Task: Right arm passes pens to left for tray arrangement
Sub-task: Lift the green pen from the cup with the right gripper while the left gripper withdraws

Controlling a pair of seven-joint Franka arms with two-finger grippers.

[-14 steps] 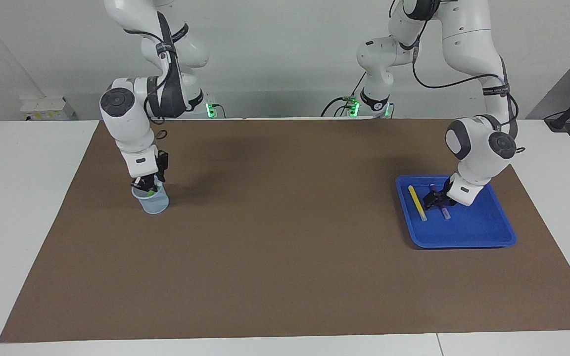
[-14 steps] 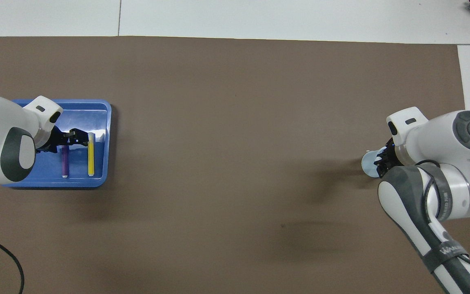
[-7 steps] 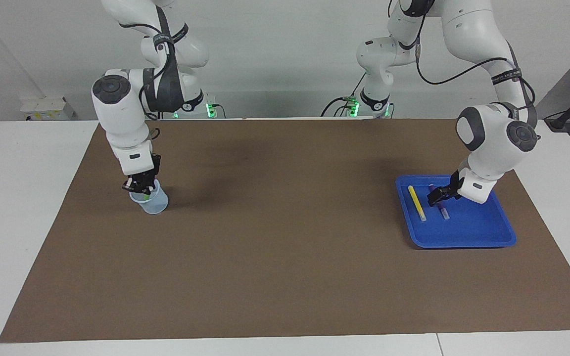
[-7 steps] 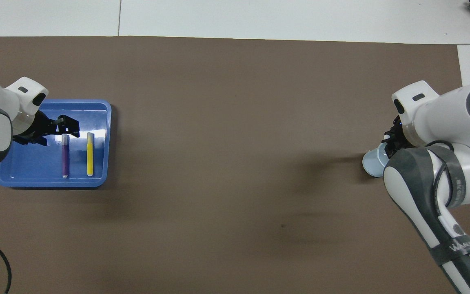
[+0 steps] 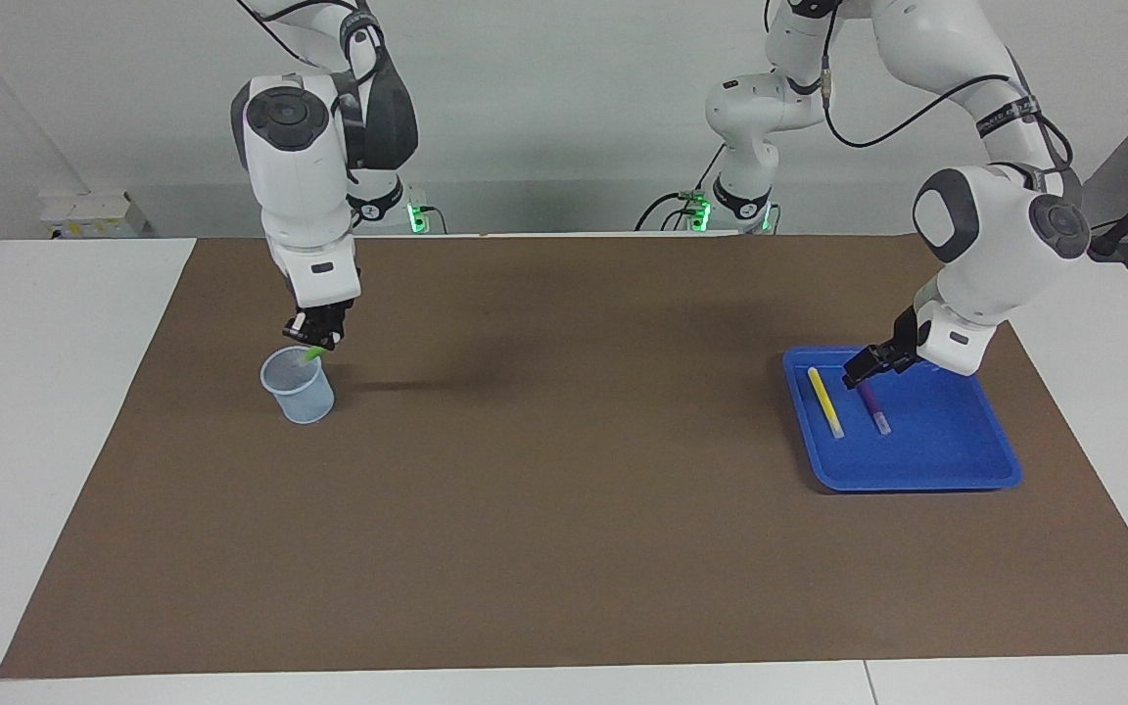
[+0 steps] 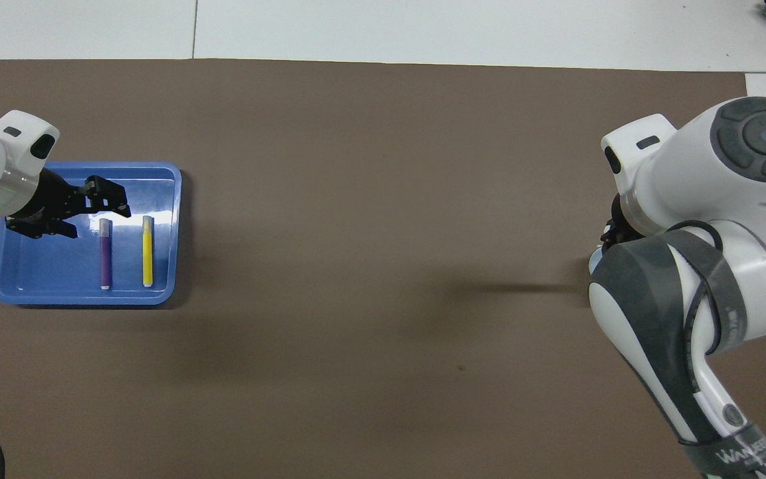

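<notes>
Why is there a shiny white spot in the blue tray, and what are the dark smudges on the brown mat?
Overhead view: the white patch on the tray beside the yellow pen is glare from a lamp. Facing view: the soft dark smudge on the mat near the cup is a shadow of the arm above; the tray shows no glare there.

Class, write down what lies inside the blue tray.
Inside the blue tray lie a yellow pen and a purple pen, side by side and apart. In the overhead view the left claw covers some of the tray floor.
</notes>
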